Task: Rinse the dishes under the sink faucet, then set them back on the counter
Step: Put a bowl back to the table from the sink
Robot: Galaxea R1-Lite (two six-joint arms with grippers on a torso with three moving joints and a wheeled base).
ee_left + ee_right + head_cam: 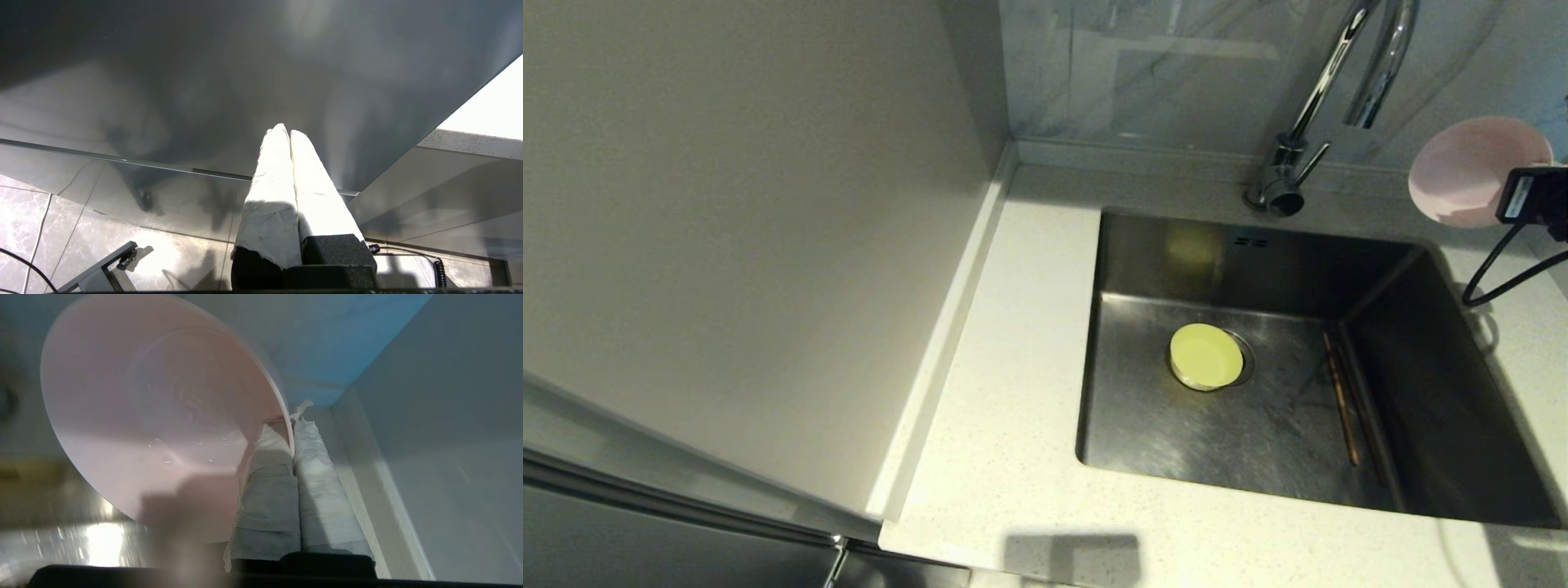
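My right gripper (291, 428) is shut on the rim of the pale pink bowl (1470, 167), held tipped on edge in the air above the counter (1013, 457) at the sink's back right corner. Water drops cling inside the pink bowl (163, 416). The yellow-green bowl (1206, 356) sits upright over the drain in the steel sink (1160, 441). Two brown chopsticks (1342, 398) lie along the sink floor by its right wall. The chrome faucet (1327, 90) stands behind the sink, no water running. My left gripper (285, 130) is shut and empty, parked low beside the cabinet.
A beige wall panel (743, 229) rises on the left along the counter's raised edge. A black cable (1499, 265) hangs from the right wrist over the sink's right rim. Bare counter runs left of and in front of the sink.
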